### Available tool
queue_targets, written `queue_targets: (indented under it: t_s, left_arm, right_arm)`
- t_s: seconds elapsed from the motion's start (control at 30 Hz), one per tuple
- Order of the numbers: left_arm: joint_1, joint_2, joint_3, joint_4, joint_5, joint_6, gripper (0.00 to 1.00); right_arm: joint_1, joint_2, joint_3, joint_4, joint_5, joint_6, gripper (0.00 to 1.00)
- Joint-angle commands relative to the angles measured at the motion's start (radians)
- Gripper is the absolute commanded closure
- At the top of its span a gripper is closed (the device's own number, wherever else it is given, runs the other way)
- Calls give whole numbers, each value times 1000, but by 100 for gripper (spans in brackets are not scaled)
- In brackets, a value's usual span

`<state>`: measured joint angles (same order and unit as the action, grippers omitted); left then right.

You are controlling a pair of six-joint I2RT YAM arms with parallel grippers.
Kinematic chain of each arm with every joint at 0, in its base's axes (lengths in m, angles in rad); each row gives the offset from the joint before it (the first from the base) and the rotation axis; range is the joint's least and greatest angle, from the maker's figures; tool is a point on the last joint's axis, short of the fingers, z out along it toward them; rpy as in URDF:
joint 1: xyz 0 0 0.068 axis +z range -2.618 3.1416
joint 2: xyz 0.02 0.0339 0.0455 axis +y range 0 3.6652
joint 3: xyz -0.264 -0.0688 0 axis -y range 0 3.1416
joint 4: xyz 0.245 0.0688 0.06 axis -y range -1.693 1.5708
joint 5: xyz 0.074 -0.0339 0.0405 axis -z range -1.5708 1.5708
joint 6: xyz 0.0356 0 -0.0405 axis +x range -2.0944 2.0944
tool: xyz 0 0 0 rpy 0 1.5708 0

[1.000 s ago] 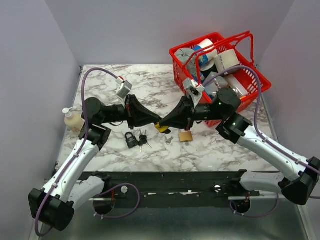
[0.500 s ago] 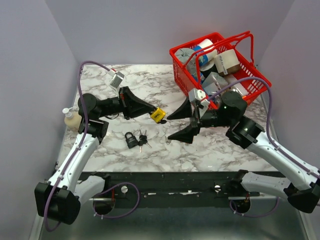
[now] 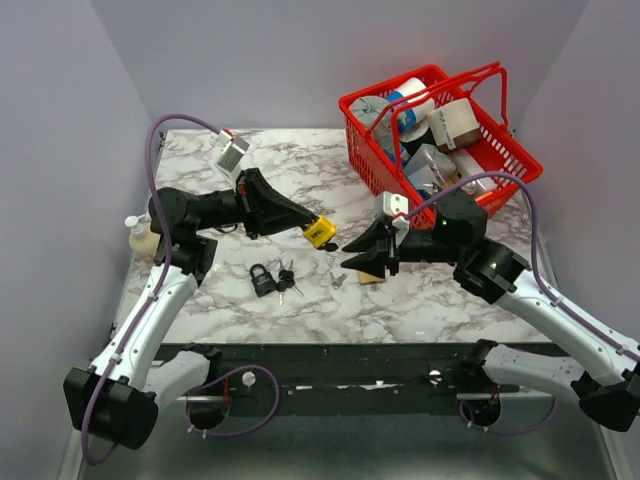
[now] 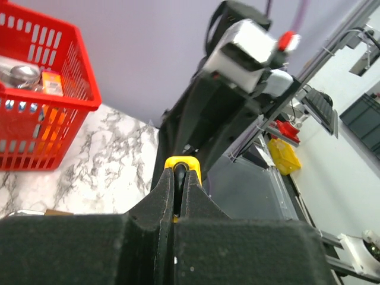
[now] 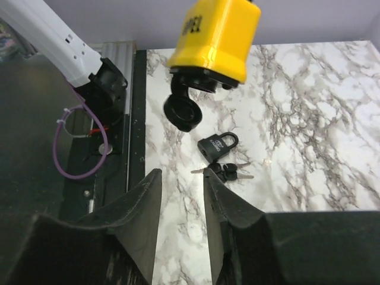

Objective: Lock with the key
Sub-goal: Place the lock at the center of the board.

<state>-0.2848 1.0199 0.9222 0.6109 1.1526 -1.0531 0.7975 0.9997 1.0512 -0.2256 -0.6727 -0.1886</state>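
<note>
Above the table (image 3: 300, 170), yellow padlock (image 3: 321, 234) gripped by left pincer (image 3: 307, 223), right pincer (image 3: 346, 256) parted nearby

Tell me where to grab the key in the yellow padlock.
Grip the black key head, sticking out free from the keyhole end of the yellow padlock. Come at that end; the open right end effector faces it, the left end effector clamps the other.
</note>
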Motion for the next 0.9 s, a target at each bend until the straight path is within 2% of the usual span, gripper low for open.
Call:
queue_targets:
  t_s: [0.0, 0.1, 0.37, 0.47, 0.6, 0.87]
  left_arm:
    - [-31, -14, 58, 81, -8, -12, 100]
    - [-47, -18, 55, 75, -5, -4, 100]
    - [-51, -23, 44, 75, -16, 39, 100]
    - [-54, -26, 35, 78, -13, 41, 100]
    - [-59, -27, 35, 73, -13, 48, 100]
    - [-71, -35, 32, 43, -16, 87, 100]
  right_arm:
    - [5, 40, -5, 144, -45, 112, 65]
    - [5, 68, 27, 169, -68, 147, 76]
    - [5, 89, 29, 304, -172, 317, 77]
    - [5, 89, 35, 308, -159, 330, 77]
    - [5, 94, 38, 308, -160, 333, 84]
    - [5, 111, 55, 331, -130, 425, 86]
